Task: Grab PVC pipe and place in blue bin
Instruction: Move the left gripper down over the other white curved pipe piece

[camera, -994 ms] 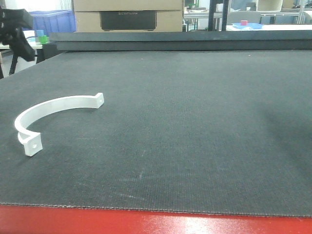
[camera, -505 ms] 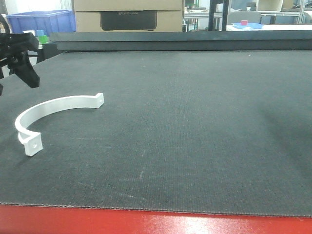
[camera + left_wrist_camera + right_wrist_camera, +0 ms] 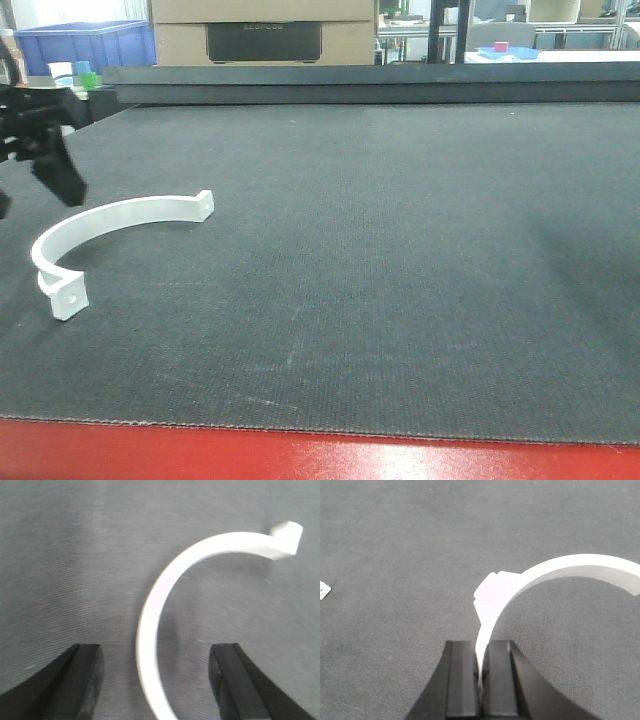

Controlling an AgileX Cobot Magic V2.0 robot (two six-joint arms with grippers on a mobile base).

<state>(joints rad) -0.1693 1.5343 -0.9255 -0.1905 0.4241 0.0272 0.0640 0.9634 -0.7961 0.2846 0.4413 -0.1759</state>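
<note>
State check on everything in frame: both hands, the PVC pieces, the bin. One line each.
PVC piece: on edge on the mat, not gripped.
second PVC piece: pinched near one end by the right hand.
left hand: open, straddling the PVC piece, not touching it.
right hand: shut on second PVC piece.
blue bin: behind the mat, far left, contents hidden.

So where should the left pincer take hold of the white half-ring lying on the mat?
On the thin band mid-arc of the half-ring, from straight above, one finger inside the curve and one outside. The band stands on edge on the mat, and the left pincer is open over it. The end tabs look blockier.
</note>
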